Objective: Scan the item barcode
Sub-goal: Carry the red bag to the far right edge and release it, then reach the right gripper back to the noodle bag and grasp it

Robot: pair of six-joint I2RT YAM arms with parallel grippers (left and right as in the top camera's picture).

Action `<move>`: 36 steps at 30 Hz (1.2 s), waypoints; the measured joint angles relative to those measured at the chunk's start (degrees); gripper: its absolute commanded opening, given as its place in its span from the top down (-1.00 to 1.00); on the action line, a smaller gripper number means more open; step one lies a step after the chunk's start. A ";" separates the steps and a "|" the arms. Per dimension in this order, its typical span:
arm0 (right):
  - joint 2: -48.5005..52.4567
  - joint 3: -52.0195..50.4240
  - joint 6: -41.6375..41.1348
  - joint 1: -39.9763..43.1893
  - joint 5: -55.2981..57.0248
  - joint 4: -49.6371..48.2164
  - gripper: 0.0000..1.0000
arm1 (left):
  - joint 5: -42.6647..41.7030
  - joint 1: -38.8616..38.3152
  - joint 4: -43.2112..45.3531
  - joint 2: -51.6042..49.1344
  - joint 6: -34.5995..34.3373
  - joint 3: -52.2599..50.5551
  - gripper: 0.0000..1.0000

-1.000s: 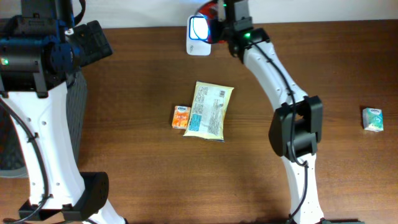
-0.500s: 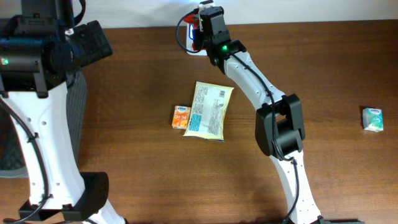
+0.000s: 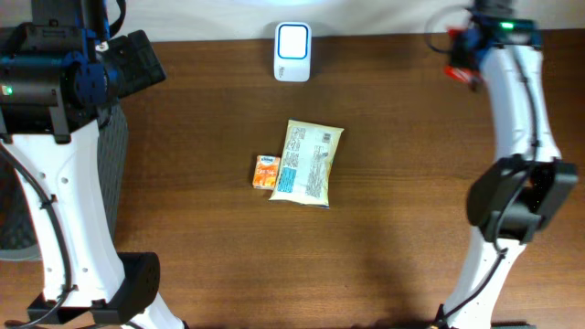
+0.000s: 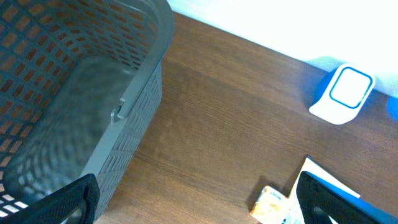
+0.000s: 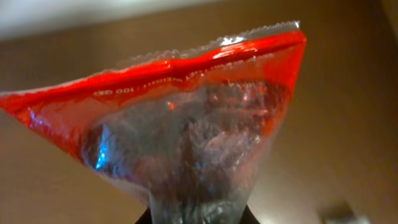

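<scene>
A red and clear plastic packet [image 5: 180, 124] fills the right wrist view, pinched at its lower end by my right gripper [image 5: 196, 214], which is shut on it. Overhead, that right gripper [image 3: 471, 50] is at the back right of the table, with a bit of the red packet [image 3: 456, 66] showing beside it. The white scanner [image 3: 292, 52] with its lit blue window stands at the back centre, well to the left of the packet. My left gripper [image 4: 189, 208] hangs open and empty over bare table between the basket and the packets; the scanner [image 4: 342, 93] lies beyond it.
A pale yellow packet [image 3: 307, 163] and a small orange box [image 3: 266, 172] lie side by side mid-table. A grey mesh basket [image 4: 143, 93] stands at the left edge, under the left arm. The right arm's base [image 3: 516, 196] stands at the right.
The right arm has swung from the scanner at the back centre over to the back right, carrying the red packet with it. The left arm has not moved.
</scene>
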State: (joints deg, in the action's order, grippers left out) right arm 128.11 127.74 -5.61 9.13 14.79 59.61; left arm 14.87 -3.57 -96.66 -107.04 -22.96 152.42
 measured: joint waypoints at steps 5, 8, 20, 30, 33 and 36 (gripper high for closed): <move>0.11 -7.02 -0.42 11.69 -1.18 1.01 0.79 | 0.00 0.00 0.00 0.00 0.02 -0.02 -0.99; 0.35 -11.78 -0.61 16.37 -3.96 -2.91 -0.97 | 0.00 0.00 0.00 0.00 0.02 -0.02 -0.98; 0.52 -13.94 -0.59 18.14 -29.70 -0.02 -0.97 | 0.00 0.00 0.00 0.00 0.02 -0.02 -0.98; 0.52 -14.05 10.67 -1.18 -48.24 14.16 -0.97 | 0.00 0.00 0.00 0.00 0.02 -0.02 -0.98; 0.52 -15.28 11.63 -6.99 -46.42 12.70 -0.97 | 0.00 0.00 0.00 0.00 0.00 -0.02 -0.98; 0.52 -19.32 10.82 -12.44 -45.46 9.77 -0.97 | 0.00 0.00 -0.02 0.00 0.00 -0.02 -0.98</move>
State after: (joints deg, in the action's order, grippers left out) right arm 128.64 108.42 5.21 -3.31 -30.68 69.38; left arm 14.87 -3.57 -96.68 -107.04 -22.96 152.40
